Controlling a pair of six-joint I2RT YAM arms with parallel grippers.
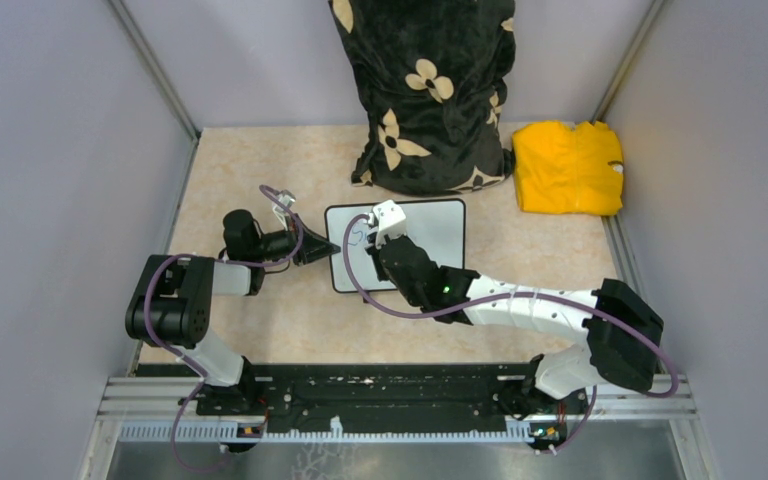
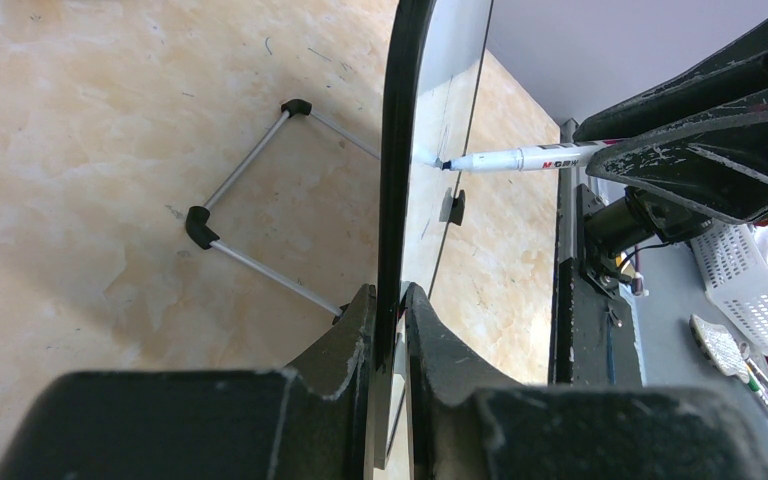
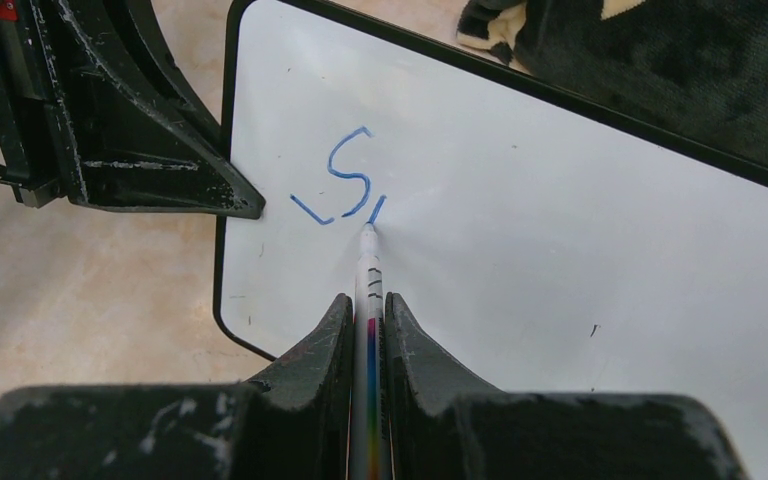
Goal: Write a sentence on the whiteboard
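The whiteboard (image 1: 430,235) is held up above the beige table, seen edge-on in the left wrist view (image 2: 397,180). My left gripper (image 1: 328,250) (image 2: 388,292) is shut on its left edge. My right gripper (image 1: 375,240) (image 3: 367,298) is shut on a white marker (image 3: 368,280) (image 2: 530,157), and the marker's tip touches the board (image 3: 560,220). Of the sentence, only a blue "S" (image 3: 348,175) and two short blue strokes beside it show near the board's left end. The right wrist hides part of the board in the top view.
A black flower-patterned cushion (image 1: 425,90) stands just behind the board. A yellow cloth (image 1: 568,167) lies at the back right. A thin wire stand with black corners (image 2: 250,200) rests on the table beneath the board. Grey walls close in both sides.
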